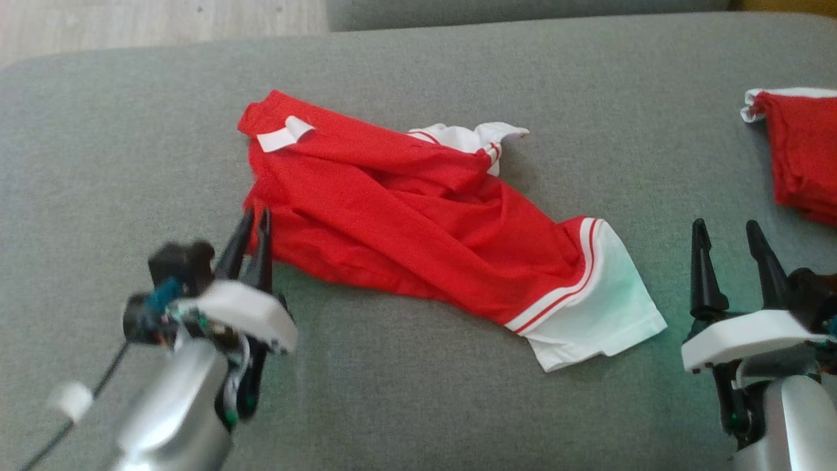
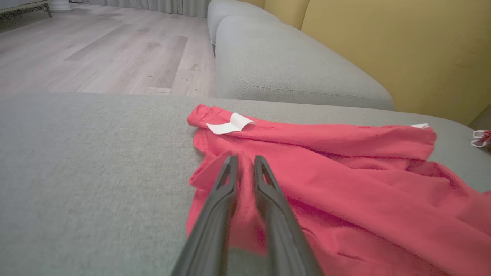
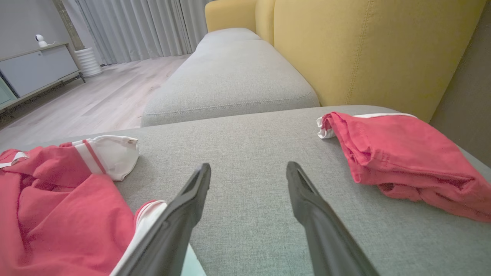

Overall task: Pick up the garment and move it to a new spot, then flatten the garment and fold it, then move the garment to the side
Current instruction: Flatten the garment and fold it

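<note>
The garment [image 1: 418,242] lies crumpled on the grey cushion [image 1: 131,131], slanting from 10 o'clock to 4 o'clock in the head view. A white label [image 1: 284,134] sits at its far end and a white cuff [image 1: 601,314] at the near end.

Your left hand [image 1: 256,219] is at its 8 o'clock edge, narrowed to a slit with red cloth in the gap. I cannot tell whether the cloth is truly pinched. Your right hand [image 1: 726,229] is wide open and empty at 4 o'clock, between the cuff and a folded red pile [image 1: 801,157] at 2 o'clock.

Expect thin, light, limp knit. It will sag, trail and bunch rather than hold shape, and a single layer may slide out of a shallow pinch. Take a deep bite on a hemmed edge, where the cloth is doubled. For flattening, the cuff beside your right hand looks like the natural second hold.
</note>
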Controlling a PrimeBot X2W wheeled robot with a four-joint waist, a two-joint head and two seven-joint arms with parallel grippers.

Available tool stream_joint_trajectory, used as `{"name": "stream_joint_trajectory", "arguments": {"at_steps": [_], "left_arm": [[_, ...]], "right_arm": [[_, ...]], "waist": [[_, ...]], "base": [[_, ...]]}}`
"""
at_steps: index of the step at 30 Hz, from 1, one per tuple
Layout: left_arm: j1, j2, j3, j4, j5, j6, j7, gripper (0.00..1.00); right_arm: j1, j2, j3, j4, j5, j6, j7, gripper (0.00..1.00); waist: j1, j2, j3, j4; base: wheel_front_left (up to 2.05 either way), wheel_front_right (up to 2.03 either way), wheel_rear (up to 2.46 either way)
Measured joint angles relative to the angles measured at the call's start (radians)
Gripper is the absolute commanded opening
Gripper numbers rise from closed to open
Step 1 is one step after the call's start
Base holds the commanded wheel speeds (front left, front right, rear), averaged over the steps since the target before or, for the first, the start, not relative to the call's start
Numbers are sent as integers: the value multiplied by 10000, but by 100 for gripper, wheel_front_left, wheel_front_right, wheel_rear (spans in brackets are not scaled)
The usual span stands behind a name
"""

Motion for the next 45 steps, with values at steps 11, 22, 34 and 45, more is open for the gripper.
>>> {"name": "stream_joint_trajectory", "arguments": {"at_steps": [11,22,34,45], "left_arm": [[3109,174,44,-1699,-700,370,-489,0],[3687,73,59,-1528,-826,629,-715,100],[1510,-211,-759,-313,-56,182,77,100],[514,-221,-984,1521,46,-268,460,7]], "right_arm": [[695,0,-58,245,15,0,-8,100],[815,2,-23,265,15,0,-2,100],[770,2,217,71,13,0,17,100],[511,2,86,73,12,0,12,100]], "waist": [[-1,0,-761,346],[-1,0,-1101,275],[1,0,-582,-114],[2,0,-58,-464]], "base": [[0,0,0],[0,0,0],[0,0,0],[0,0,0]]}}
